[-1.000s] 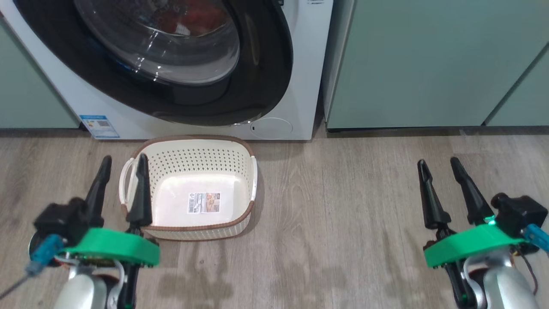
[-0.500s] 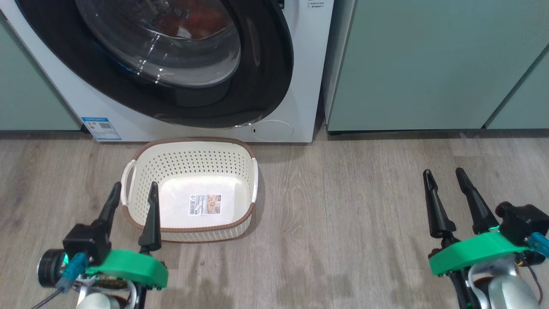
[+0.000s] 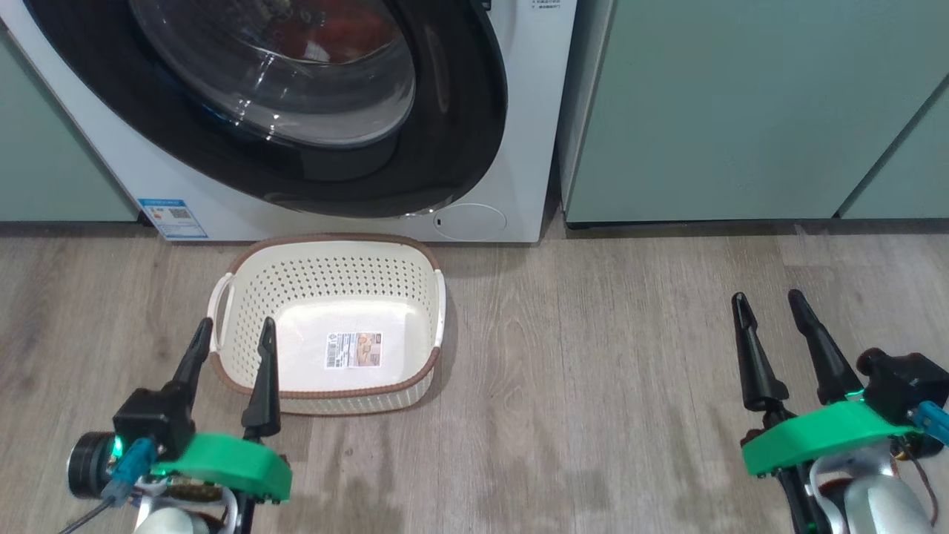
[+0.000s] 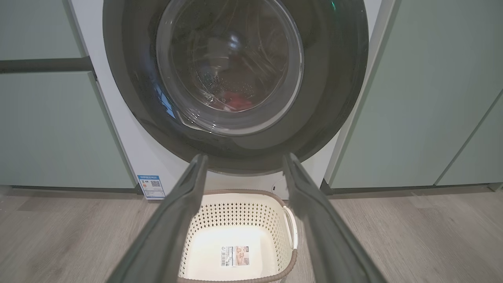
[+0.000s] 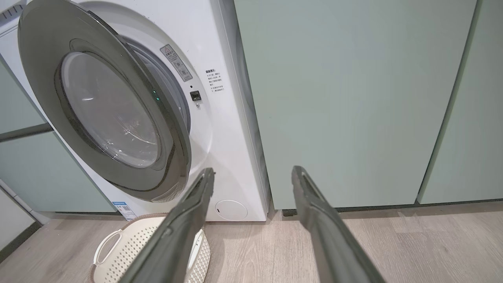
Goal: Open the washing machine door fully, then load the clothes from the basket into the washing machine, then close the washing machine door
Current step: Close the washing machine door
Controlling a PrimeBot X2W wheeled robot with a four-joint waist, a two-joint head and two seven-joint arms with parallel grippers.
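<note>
Grey wood-grain floor (image 3: 593, 386) runs before pale green cabinets (image 3: 741, 111); the white washing machine (image 3: 526, 148) stands between them, its door (image 3: 460, 111) ajar (a gap shows in the right wrist view); the red clothes (image 4: 235, 103) lie in the drum behind the glass; the basket (image 3: 326, 278) sits on the floor just before the machine; left gripper (image 3: 236, 324) over its near-left corner, right gripper (image 3: 766, 297) well apart, both spread wide, holding nothing.

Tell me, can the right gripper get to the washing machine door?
Probably yes. The right gripper is open and empty, with just floor between it and the washing machine door, which stands ajar. The basket sits off to its left.
</note>
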